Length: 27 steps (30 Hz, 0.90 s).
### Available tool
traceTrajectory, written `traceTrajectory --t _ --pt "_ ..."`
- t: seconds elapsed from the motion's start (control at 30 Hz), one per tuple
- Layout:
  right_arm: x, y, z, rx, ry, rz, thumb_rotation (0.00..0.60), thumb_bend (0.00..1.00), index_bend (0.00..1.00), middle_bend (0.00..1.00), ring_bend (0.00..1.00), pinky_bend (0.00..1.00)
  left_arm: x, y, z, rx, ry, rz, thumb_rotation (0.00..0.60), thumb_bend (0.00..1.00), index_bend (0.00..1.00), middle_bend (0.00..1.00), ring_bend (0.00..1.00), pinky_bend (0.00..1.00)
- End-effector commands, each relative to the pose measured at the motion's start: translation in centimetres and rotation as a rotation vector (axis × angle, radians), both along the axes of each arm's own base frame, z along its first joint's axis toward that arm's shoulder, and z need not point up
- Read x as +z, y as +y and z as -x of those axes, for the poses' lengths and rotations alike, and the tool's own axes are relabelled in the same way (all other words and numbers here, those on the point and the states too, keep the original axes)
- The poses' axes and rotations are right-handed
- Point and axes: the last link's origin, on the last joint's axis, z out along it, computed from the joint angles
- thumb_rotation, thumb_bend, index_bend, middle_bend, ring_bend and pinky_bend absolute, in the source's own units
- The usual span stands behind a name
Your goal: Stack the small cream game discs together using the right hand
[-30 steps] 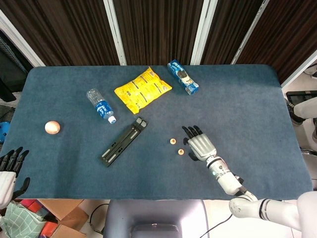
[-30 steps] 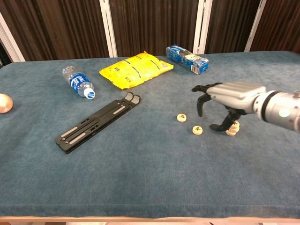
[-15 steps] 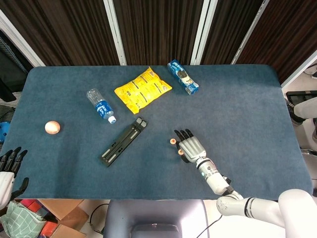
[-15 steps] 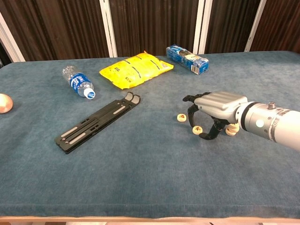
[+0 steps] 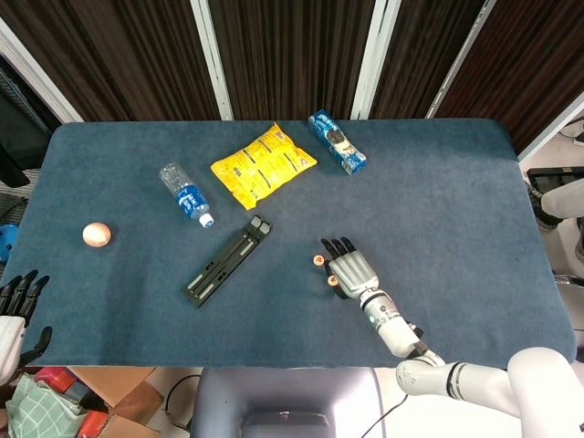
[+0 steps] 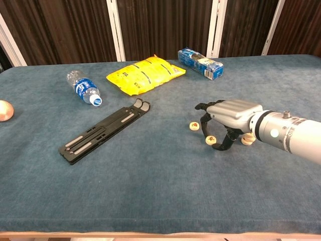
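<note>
The right hand (image 6: 226, 116) hangs palm down over the middle of the blue table (image 6: 150, 186), its dark fingers (image 6: 204, 122) curled downward and set narrowly apart, the thumb hooked under toward them. Between fingers and thumb sits one cream disc (image 6: 211, 140), lying flat on the cloth; the fingertips come right down around it, though whether they actually touch or pinch it cannot be told from either view. In the head view this disc shows plainly beside the hand (image 5: 349, 270).

A second cream disc (image 6: 193, 126) lies just beside the fingertips on their outer side, clear of the hand and flat on the table (it shows as a small dot at (image 5: 318, 260) from above). A short stack of discs (image 6: 247, 139) stands behind the wrist, partly covered by the forearm.

The left hand (image 5: 20, 304) rests off the near left edge of the table, fingers apart and holding nothing.

Further back lie a black folding stand (image 6: 104, 131), a water bottle (image 6: 83, 88) on its side, a yellow snack bag (image 6: 145, 74) and a blue biscuit packet (image 6: 200, 63). A peach-coloured ball (image 5: 96, 234) sits well apart near the left edge.
</note>
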Motion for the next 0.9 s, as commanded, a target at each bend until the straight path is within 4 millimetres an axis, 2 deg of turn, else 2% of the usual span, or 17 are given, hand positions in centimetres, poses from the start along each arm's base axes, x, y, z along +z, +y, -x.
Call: traceTrajectory --t 0.03,0.17,0.33,0.43,0.57,0.67,0.9 --pt "0.2 0.0 -0.1 0.002 -0.009 0.009 0.6 0.46 0.65 0.04 0.0 0.0 0.0 0.0 0.0 0.0 -0.001 0.0 0.6 0.43 0.01 0.0 0.0 0.13" --pt "1.5 0.0 -0.4 0.016 -0.042 0.035 0.6 0.46 0.65 0.04 0.0 0.0 0.1 0.0 0.0 0.001 -0.001 -0.001 0.6 0.43 0.01 0.0 0.0 0.13" --pt "4.5 0.2 -0.1 0.04 -0.058 0.08 0.6 0.46 0.65 0.04 0.0 0.0 0.0 0.0 0.0 -0.001 0.0 0.001 0.6 0.42 0.01 0.0 0.0 0.13" --pt "6.3 0.4 0.7 0.047 -0.049 0.101 0.6 0.46 0.65 0.04 0.0 0.0 -0.1 0.0 0.0 -0.002 0.001 0.001 0.6 0.42 0.01 0.0 0.0 0.13" --pt "8.2 1.1 2.9 0.015 -0.027 0.091 0.6 0.46 0.65 0.04 0.0 0.0 -0.1 0.0 -0.1 -0.004 0.003 0.001 0.6 0.43 0.01 0.0 0.0 0.13" --pt "8.7 1.2 4.3 -0.015 -0.015 0.082 0.6 0.46 0.65 0.04 0.0 0.0 -0.3 0.0 0.0 0.0 0.005 0.006 0.6 0.43 0.01 0.0 0.0 0.13" --pt "8.0 1.2 5.7 -0.034 0.002 0.058 0.6 0.46 0.65 0.04 0.0 0.0 -0.5 0.2 0.0 0.002 0.012 0.013 0.6 0.43 0.01 0.0 0.0 0.13"
